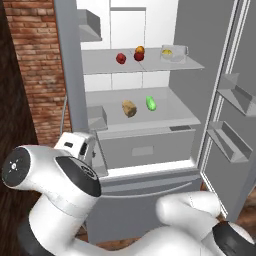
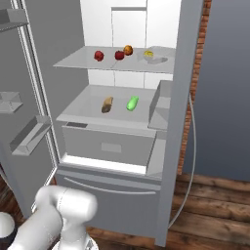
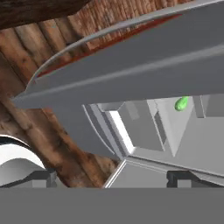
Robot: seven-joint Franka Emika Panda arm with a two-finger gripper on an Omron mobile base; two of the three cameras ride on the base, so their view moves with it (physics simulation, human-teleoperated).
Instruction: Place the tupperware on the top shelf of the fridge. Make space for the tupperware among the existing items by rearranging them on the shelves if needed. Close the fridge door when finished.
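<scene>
Here the hand point(image 3: 109, 177) gapes wide by the door edge, while the tupperware point(image 1: 173, 53) sits on the top shelf point(image 1: 100, 64).

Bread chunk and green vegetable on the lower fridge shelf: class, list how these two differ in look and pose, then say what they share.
Colour: the bread chunk is tan and mottled, while the green vegetable is bright, even green. Shape: the bread chunk looks lumpy and broader; the green vegetable is a smooth, slim oblong. Place: in the left base view the bread chunk lies left of the green vegetable, apart from it. Shared: both lie on the same shelf, below the tupperware.
</scene>
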